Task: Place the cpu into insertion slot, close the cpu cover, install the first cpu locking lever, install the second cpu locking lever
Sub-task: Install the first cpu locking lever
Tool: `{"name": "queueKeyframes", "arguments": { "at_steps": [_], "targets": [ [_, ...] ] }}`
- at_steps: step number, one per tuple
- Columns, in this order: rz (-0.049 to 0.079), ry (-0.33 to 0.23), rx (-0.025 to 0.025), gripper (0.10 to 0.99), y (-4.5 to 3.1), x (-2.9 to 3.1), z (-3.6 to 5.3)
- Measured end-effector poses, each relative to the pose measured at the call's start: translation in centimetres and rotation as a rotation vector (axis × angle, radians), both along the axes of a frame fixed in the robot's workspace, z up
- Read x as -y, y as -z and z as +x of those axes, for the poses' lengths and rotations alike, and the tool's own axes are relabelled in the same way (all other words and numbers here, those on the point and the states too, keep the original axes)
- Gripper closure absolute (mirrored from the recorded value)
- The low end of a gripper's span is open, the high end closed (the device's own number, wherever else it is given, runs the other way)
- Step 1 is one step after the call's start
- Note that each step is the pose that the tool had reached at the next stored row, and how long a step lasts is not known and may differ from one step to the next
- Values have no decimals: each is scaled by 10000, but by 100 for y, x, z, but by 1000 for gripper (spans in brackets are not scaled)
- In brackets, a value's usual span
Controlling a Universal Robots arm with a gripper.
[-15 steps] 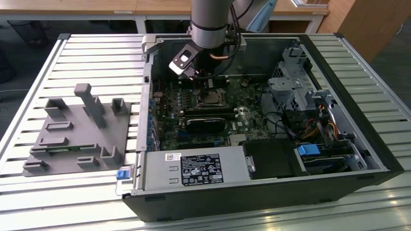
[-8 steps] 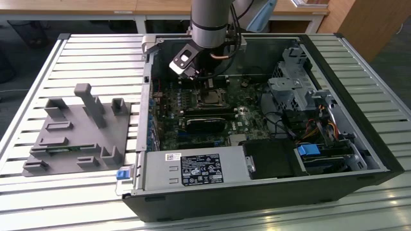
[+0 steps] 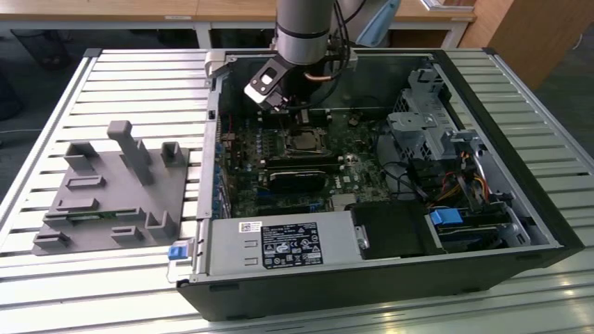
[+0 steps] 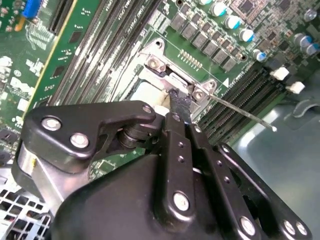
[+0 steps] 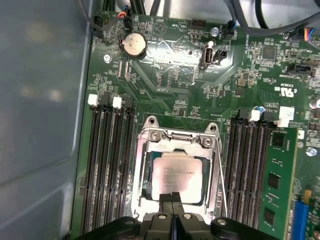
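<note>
The small flat square cpu [image 5: 177, 175] with its silvery-tan metal top sits in the dark square insertion slot [image 5: 146, 176], set in the middle of the green circuit board [image 5: 165, 75] between two banks of long black memory slots [image 5: 107, 165]. The thin silver cpu cover [image 5: 139, 170] lies down around the chip, which shows through its square window. The black two-fingered gripper [image 5: 172, 198] stands at the frame's edge in both wrist views, its fingertips [image 4: 178, 102] pressed together and touching the cover's metal edge; nothing is pinched between them. A thin silver wire locking lever [image 5: 220, 180] runs along one side of the frame, and in the second wrist view its free end sticks out over the memory slots, away from the socket. A round silver coin battery [image 5: 134, 45] sits near the board's far edge from the gripper. In the exterior view the grey robot arm [image 3: 304, 31] reaches down into the open black computer case [image 3: 519, 174], which lies on a slatted metal table [image 3: 139, 69]; a grey plastic fixture block [image 3: 111, 188] rests on the table beside the case, toward the exterior view's left edge.
</note>
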State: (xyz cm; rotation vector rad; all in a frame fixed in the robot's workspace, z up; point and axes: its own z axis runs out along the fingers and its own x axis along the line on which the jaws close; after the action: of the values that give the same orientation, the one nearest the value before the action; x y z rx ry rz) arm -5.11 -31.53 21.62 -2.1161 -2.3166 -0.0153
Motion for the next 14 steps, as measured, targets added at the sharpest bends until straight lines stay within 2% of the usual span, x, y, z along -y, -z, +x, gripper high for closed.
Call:
{"name": "queueKeyframes", "arguments": {
  "at_steps": [4, 11, 14],
  "targets": [
    [0, 0, 0, 980, -114, 0, 0],
    [0, -1, 0, 980, -405, 0, 0],
    [1, -291, 1, 980, -415, 0, 0]
  ]
}}
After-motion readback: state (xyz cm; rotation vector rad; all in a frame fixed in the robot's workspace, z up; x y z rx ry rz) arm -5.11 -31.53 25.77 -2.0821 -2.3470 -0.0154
